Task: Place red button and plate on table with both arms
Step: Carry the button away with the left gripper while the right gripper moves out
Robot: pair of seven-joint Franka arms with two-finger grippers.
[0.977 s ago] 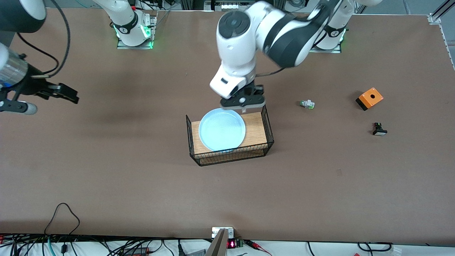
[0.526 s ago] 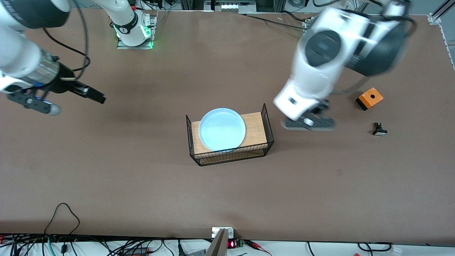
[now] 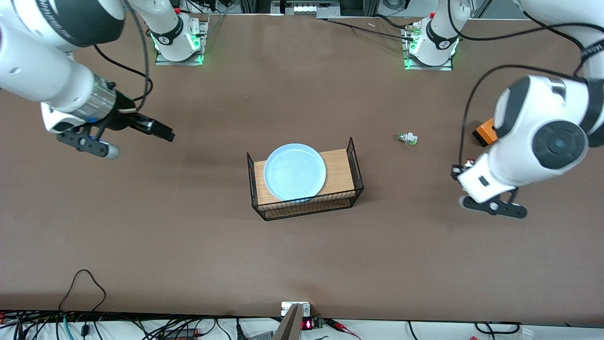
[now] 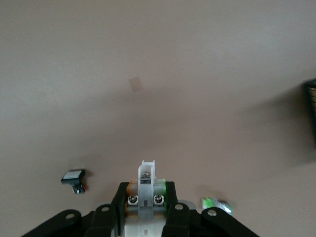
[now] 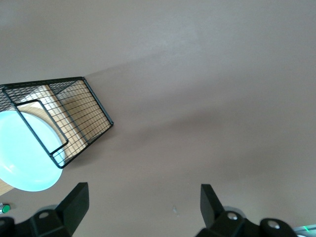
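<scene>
The red button (image 4: 146, 177), a small white switch block, is pinched in my shut left gripper (image 4: 146, 190). In the front view that left gripper (image 3: 461, 169) hangs over the table (image 3: 188, 245) beside the orange box, and a bit of the red button (image 3: 467, 163) shows at its tip. The pale blue plate (image 3: 295, 171) lies on the wooden top of the wire rack (image 3: 306, 208) mid-table. My right gripper (image 3: 163, 134) is open over bare table toward the right arm's end, apart from the rack. Its wrist view shows the plate (image 5: 24, 153) and nothing inside the right gripper (image 5: 143, 202).
A white switch with a green end (image 3: 408, 138) lies between the rack and the orange box (image 3: 483, 133), which the left arm partly covers. A black switch with a white cap (image 4: 74, 178) lies on the table under the left arm. Cables run along the table's near edge.
The left arm has swung from the rack's back edge toward its own end of the table, carrying the button. The right gripper has moved closer to the rack.
</scene>
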